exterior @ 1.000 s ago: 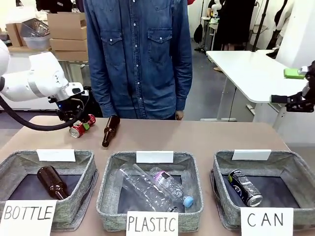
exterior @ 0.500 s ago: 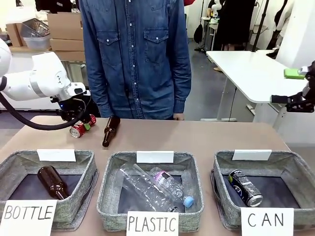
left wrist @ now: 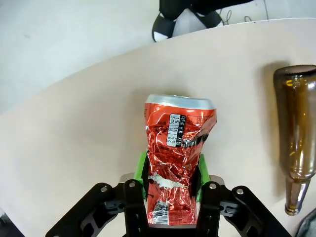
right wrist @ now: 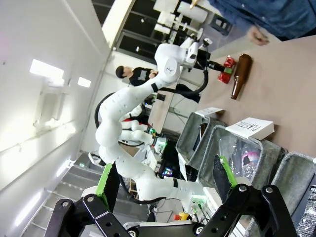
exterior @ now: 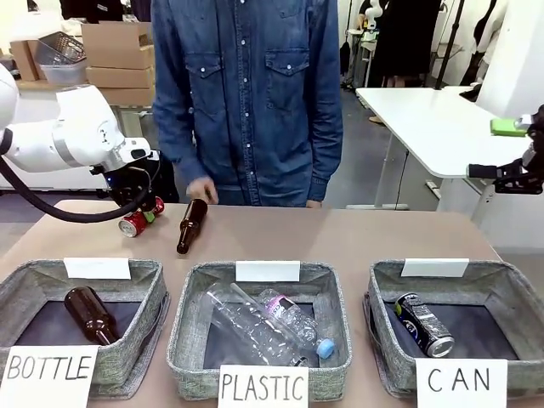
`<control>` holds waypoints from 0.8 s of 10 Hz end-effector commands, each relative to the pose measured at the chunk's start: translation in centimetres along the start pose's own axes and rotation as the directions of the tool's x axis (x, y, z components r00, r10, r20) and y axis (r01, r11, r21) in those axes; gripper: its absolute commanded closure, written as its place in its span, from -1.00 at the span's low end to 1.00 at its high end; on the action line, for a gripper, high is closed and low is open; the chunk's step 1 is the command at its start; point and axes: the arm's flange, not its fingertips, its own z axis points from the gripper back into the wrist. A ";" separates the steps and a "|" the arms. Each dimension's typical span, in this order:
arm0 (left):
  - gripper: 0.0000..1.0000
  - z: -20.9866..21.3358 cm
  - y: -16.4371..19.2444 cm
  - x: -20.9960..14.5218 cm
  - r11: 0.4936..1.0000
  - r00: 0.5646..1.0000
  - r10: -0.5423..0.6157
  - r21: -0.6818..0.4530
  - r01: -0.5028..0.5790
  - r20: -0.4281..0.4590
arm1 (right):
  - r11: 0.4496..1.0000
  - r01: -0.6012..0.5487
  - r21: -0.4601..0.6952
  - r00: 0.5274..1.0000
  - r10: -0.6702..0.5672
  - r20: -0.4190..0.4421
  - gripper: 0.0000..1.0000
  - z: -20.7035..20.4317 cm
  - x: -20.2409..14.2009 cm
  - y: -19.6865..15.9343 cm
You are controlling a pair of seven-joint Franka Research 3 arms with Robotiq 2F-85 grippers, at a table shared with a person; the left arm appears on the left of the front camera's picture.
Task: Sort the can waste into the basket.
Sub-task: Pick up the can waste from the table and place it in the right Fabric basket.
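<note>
Five entries, by size.

1. Counter [exterior: 357, 238]: flat, tan, matte, beneath the left gripper [exterior: 138, 212].
2. CAN basket [exterior: 516, 293]: the drop point, so release low and over its middle. Grey woven fabric, dark lining, rectangular. Well apart to that gripper's right. Holds a dark printed can [exterior: 423, 325].
3. Brown glass bottle [exterior: 190, 225]: best cleared by lifting straight up first. Smooth, lying just beside the gripper.
4. Red can [left wrist: 177, 148]: thin crumpled metal with a silver end, likely slippery. The left gripper's green pads are clamped on its waist.
5. Right gripper [right wrist: 164, 177]: jaws wide, empty.
</note>
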 end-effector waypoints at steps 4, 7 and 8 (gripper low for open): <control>1.00 0.9 -0.3 -1.1 0.998 0.998 0.050 0.045 -0.051 0.025 | 1.000 0.005 0.009 1.000 -0.005 0.003 -1.00 -0.1 0.4 0.4; 1.00 11.1 2.4 -6.1 0.975 0.992 0.128 0.186 -0.125 -0.005 | 1.000 0.005 0.009 1.000 -0.005 0.003 -1.00 -0.1 0.4 0.4; 1.00 14.7 3.4 -8.9 0.976 0.987 0.163 0.141 -0.163 0.011 | 1.000 0.005 0.009 1.000 -0.005 0.003 -1.00 -0.1 0.4 0.4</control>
